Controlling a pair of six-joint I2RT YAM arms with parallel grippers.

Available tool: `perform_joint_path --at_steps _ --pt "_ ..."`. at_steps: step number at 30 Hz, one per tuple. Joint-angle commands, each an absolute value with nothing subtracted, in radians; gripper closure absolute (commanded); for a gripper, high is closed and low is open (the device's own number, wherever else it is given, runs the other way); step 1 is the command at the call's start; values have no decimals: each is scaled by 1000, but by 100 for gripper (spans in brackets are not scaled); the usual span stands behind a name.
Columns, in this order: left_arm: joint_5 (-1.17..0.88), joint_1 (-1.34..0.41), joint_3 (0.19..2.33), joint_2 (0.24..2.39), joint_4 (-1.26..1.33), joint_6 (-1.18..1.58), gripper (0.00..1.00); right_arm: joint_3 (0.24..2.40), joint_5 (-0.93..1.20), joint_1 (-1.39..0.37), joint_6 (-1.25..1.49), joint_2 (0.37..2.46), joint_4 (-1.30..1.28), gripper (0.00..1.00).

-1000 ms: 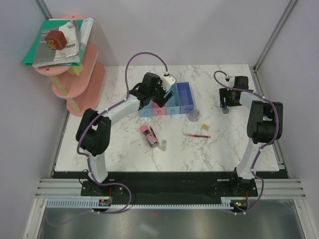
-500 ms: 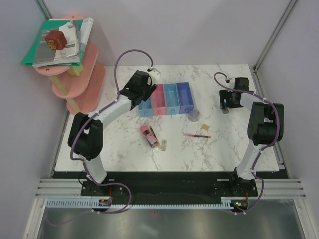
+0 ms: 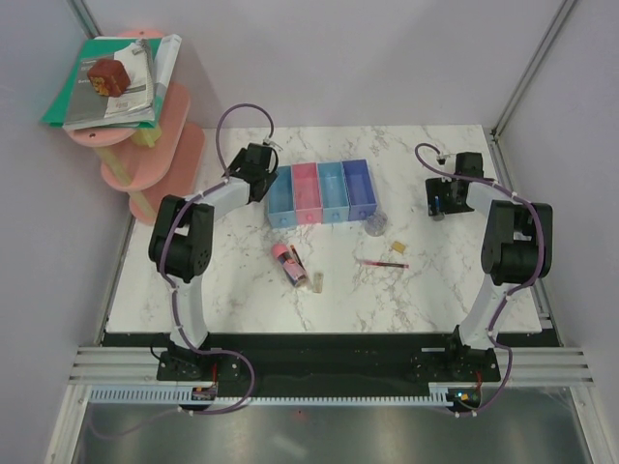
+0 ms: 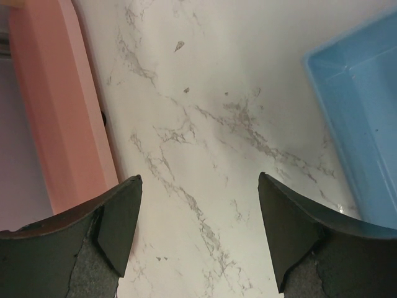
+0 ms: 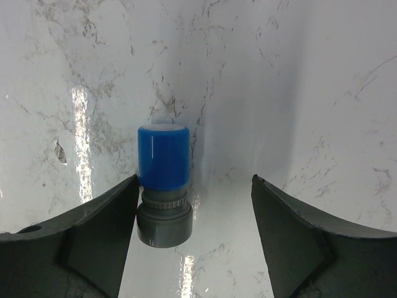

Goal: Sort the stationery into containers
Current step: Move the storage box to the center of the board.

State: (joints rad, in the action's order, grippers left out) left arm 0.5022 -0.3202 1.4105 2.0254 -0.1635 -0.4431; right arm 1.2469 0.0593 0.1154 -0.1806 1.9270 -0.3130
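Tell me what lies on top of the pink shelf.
Books and papers, with a brown block on them. They hide most of the shelf's top tier.

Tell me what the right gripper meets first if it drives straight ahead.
Probably the grey blue-capped cylinder, which sits between the right gripper's open fingers, close to one finger; depth is unclear.

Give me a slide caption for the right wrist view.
Open right gripper with a grey blue-capped cylinder between its fingers, on the marble table.

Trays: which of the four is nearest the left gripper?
The light blue tray at the row's left end, beside the left gripper; the other three lie farther right.
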Motion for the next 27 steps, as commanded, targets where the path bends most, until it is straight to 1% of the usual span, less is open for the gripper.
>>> perform_joint_path --at_steps 1,17,20,27 --pt "469 -328 1479 2057 -97 -443 18 1235 67 118 -183 1885 -345 19" --pt "351 -356 1531 2117 -66 -445 18 1207 49 118 -195 1875 -353 22" --pt "339 -367 1534 2126 -61 -442 18 1209 51 118 -193 1876 -353 25" --pt "345 -380 1548 2155 -37 -446 18 1224 54 117 -199 1894 -356 26"
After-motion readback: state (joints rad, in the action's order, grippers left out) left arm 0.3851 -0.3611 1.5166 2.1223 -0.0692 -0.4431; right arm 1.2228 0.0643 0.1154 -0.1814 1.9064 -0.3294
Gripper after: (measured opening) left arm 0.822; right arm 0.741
